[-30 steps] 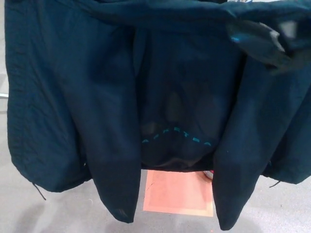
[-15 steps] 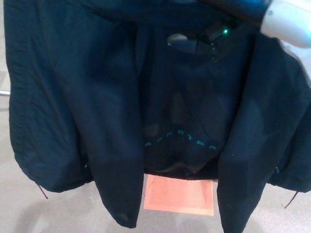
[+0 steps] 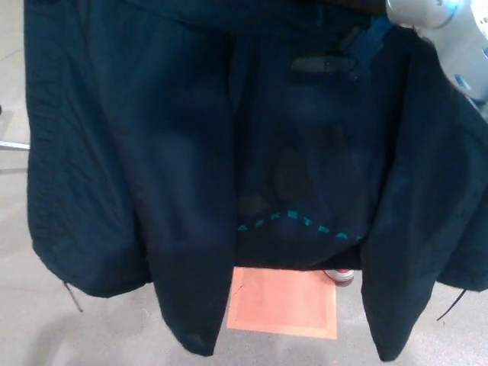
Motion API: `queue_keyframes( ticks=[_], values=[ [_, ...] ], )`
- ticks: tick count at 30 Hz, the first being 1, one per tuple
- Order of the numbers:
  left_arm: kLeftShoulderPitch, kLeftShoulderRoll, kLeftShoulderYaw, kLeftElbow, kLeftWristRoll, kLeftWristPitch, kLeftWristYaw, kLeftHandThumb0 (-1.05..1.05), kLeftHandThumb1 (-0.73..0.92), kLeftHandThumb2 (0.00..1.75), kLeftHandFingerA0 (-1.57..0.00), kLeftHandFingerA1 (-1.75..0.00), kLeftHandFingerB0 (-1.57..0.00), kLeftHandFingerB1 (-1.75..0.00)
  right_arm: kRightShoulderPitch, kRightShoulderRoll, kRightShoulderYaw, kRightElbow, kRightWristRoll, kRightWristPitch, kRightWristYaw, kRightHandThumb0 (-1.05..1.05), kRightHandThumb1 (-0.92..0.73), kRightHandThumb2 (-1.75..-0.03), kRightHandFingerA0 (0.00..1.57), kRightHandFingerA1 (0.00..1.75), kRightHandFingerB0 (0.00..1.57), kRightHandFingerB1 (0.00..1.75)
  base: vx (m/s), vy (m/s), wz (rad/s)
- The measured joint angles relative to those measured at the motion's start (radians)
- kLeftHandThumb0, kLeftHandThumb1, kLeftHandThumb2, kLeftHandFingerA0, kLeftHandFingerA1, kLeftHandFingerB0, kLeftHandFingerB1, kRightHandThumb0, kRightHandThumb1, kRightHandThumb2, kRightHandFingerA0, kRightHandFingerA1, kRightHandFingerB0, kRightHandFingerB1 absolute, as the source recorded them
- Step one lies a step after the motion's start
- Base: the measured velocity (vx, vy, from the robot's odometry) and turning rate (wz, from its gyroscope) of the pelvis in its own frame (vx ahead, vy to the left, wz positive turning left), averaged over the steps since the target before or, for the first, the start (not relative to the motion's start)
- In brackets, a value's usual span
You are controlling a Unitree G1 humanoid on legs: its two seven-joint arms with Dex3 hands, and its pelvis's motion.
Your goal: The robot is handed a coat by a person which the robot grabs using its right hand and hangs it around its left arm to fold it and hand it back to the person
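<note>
Coat (image 3: 191,152): dark navy, hung open before you and filling nearly the whole head view. Both front panels drop lower than the back lining, which carries a curved line of teal lettering (image 3: 297,223). Right arm (image 3: 446,27): pale grey, entering top right over the coat's upper edge. Right hand (image 3: 324,65): a dark shape against the lining near the top; you cannot tell whether it grips. Beneath the hem: grey floor (image 3: 46,328), orange square (image 3: 282,305), a person's shoe (image 3: 339,276).
</note>
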Motion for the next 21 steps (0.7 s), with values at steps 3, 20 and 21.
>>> queue_keyframes(
  ticks=[3, 20, 21],
  values=[
    [0.002, 0.0, 0.001, 0.001, 0.0, -0.006, -0.002, -0.66, 0.92, 0.7, -0.25, -0.32, -0.21, -0.3, -0.025, 0.008, 0.029, 0.051, -0.051, 0.0, -0.001, -0.89, -0.59, -0.97, 0.7, 0.57, 0.59, 0.49, 0.0, 0.0, 0.0],
    [0.013, 0.0, 0.03, 0.0, -0.002, -0.045, -0.029, -0.64, 0.92, 0.73, -0.26, -0.34, -0.22, -0.32, -0.027, 0.027, 0.076, 0.135, -0.267, -0.059, -0.213, -0.33, -0.66, -1.05, 0.82, 0.81, 0.64, 0.7, 0.0, 0.0, 0.0],
    [0.013, 0.0, 0.03, 0.0, -0.001, -0.047, -0.028, -0.63, 0.92, 0.73, -0.26, -0.34, -0.21, -0.32, -0.021, 0.028, 0.064, 0.142, -0.271, -0.064, -0.237, -0.36, -0.83, -0.7, 0.77, 1.56, 0.67, 1.17, 0.0, 0.0, 0.0]
  ],
)
